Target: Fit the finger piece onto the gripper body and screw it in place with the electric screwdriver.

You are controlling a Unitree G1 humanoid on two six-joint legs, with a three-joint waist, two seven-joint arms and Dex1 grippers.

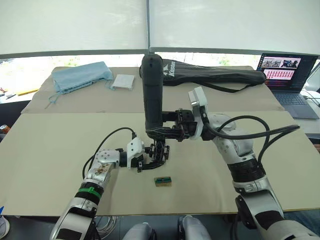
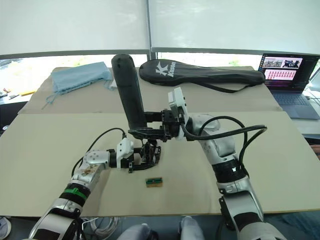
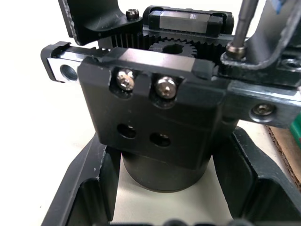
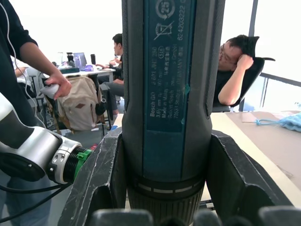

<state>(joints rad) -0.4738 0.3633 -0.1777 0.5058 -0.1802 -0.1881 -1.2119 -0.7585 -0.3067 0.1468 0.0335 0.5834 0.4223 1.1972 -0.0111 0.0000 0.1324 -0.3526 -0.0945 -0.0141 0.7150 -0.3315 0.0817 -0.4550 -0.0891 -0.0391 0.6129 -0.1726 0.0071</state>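
Sitting on the beige table [image 1: 50,150] near its centre, the chunky black gripper body [image 1: 159,152] with exposed gear teeth is pinned between the two fingers of the left claw [image 1: 148,159], which close on its round base so it cannot twist while a screw is driven. At its upper edge the tapered black plastic finger piece [image 3: 268,42] lies across the mount, and the thin metal bit [image 3: 242,23] meets a screw head there, so the fastening step seems under way. Directly above, at twelve o'clock, the long thick black electric screwdriver [image 1: 152,95] stands nearly upright; the right claw [image 1: 172,131] clamps its lower barrel, probably to keep the bit plumb over the screw. A small green-brown box [image 1: 163,181] lies at six o'clock, just apart. Toward twelve o'clock a black racket bag [image 1: 215,74] lies along the far edge, with a light blue cloth [image 1: 80,76] at ten o'clock and an open laptop [image 1: 287,75] at two.
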